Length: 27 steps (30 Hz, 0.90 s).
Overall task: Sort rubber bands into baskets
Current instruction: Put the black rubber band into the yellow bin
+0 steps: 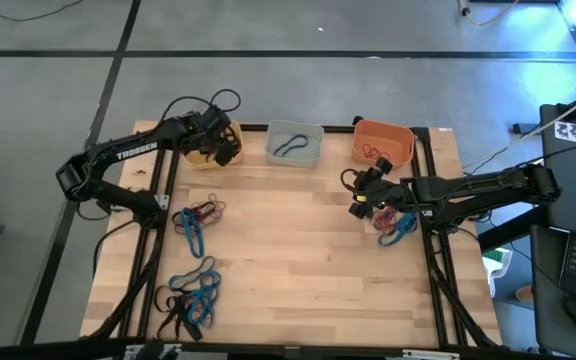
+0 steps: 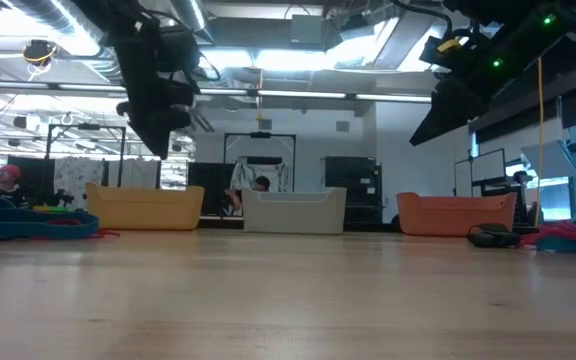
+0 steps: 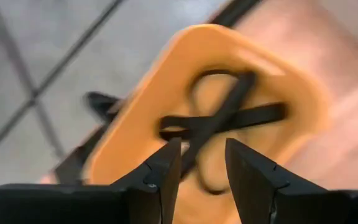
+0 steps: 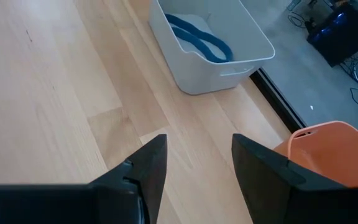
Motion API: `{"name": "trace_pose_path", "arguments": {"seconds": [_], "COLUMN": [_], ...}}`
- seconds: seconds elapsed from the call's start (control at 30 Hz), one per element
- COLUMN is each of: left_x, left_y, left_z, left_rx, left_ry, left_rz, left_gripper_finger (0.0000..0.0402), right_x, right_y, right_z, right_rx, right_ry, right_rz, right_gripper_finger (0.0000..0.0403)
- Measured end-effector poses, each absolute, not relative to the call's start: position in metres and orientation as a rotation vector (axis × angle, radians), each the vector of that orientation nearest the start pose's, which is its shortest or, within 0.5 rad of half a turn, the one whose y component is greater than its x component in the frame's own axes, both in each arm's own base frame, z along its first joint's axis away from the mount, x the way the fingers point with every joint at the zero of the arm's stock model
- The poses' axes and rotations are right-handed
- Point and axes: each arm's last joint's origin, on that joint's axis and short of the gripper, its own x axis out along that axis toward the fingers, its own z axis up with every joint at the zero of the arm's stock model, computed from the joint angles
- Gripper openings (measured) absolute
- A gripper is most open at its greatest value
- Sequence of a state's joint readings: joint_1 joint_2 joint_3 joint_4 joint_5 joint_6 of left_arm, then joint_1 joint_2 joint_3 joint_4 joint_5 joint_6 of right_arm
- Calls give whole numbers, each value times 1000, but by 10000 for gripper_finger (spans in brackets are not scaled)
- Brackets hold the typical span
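**Left gripper opens over the yellow basket; loose bands wait at both side edges**

The left gripper (image 3: 201, 165) hangs directly above the yellow basket (image 1: 200, 156) at the tabletop's far left. Its jaws stand apart with nothing between them, and black bands (image 3: 225, 121) lie crossed on the basket floor straight below. This looks like a drop just made, so the next pick for this arm probably lies back toward the near side, where two heaps sit along the left edge: a red, black and blue tangle (image 1: 197, 219) midway down and a mostly blue and black heap (image 1: 192, 295) near the near-left corner. The first heap is the closer one, and its blue loop runs roughly far-to-near.

The right gripper (image 1: 365, 192) is open and empty, hovering over bare wood just in front of the orange basket (image 1: 396, 138). A small pile of blue and red bands (image 1: 396, 224) lies just behind it toward the right edge, so this arm is clearly the nearer one for that pile.

The grey basket (image 4: 244, 46), mid far edge, holds a blue band (image 4: 201, 38). The orange basket holds red-orange bands (image 1: 371, 152).
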<state>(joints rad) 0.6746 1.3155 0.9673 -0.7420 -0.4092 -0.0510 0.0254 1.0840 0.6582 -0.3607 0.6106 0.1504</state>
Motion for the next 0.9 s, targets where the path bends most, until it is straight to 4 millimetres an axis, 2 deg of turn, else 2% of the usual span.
{"name": "trace_pose_path", "arguments": {"seconds": [0.17, 0.33, 0.63, 0.9], "left_x": [204, 233, 266, 276], "left_y": [153, 135, 94, 72], "left_z": [250, 256, 252, 240], "left_rx": [-236, -119, 45, 85], "left_ry": [1012, 837, 561, 408], "left_rz": [710, 524, 353, 284], "left_gripper_finger": [123, 123, 123, 123], "right_x": [209, 209, 210, 208], "right_y": [-11, -11, -10, -8], "right_z": [226, 226, 225, 221], "right_rx": [-111, -111, -89, -58], "right_ry": [712, 712, 722, 777], "right_rz": [-608, -608, -554, -470], "right_gripper_finger": [182, 182, 182, 182]}}
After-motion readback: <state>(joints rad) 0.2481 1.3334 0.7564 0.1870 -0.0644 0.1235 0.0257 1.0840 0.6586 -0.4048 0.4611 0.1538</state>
